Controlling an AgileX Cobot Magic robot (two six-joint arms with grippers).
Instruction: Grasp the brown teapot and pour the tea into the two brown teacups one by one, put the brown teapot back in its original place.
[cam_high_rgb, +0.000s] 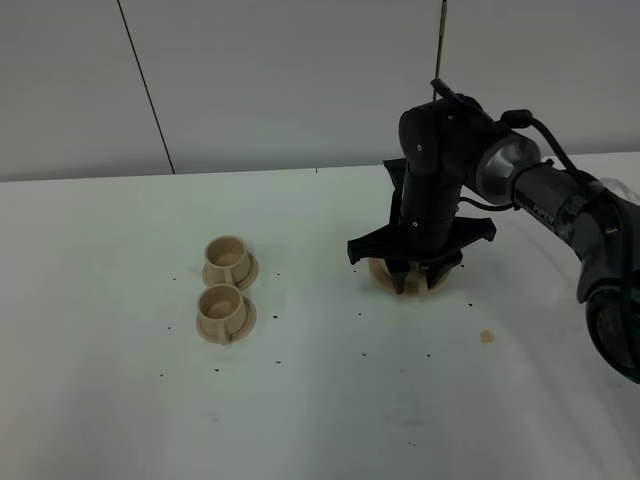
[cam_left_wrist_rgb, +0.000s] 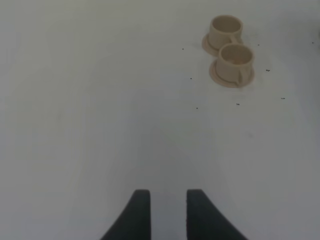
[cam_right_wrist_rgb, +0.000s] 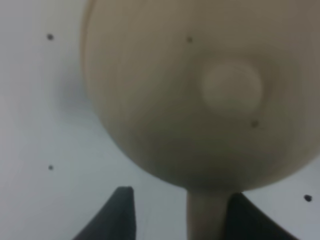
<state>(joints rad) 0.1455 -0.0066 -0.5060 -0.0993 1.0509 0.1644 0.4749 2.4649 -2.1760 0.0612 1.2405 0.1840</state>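
The brown teapot (cam_right_wrist_rgb: 200, 90) fills the right wrist view, lid knob (cam_right_wrist_rgb: 232, 87) up, and stands on the table. In the high view only its tan edges (cam_high_rgb: 380, 275) show under the arm. My right gripper (cam_high_rgb: 416, 278) is down over it, open, with the loop handle (cam_right_wrist_rgb: 207, 217) between the fingers; one finger (cam_right_wrist_rgb: 120, 215) stands clear of the handle. The two brown teacups (cam_high_rgb: 228, 258) (cam_high_rgb: 223, 310) stand on their saucers, left of the pot, also in the left wrist view (cam_left_wrist_rgb: 226, 31) (cam_left_wrist_rgb: 235, 60). My left gripper (cam_left_wrist_rgb: 167, 215) hovers open and empty. The teapot's saucer is hidden.
The white table (cam_high_rgb: 120, 400) carries scattered dark specks. A small tan crumb (cam_high_rgb: 486, 336) lies right of the teapot. A white wall stands behind the table's far edge. The right arm (cam_high_rgb: 540, 190) reaches in from the right.
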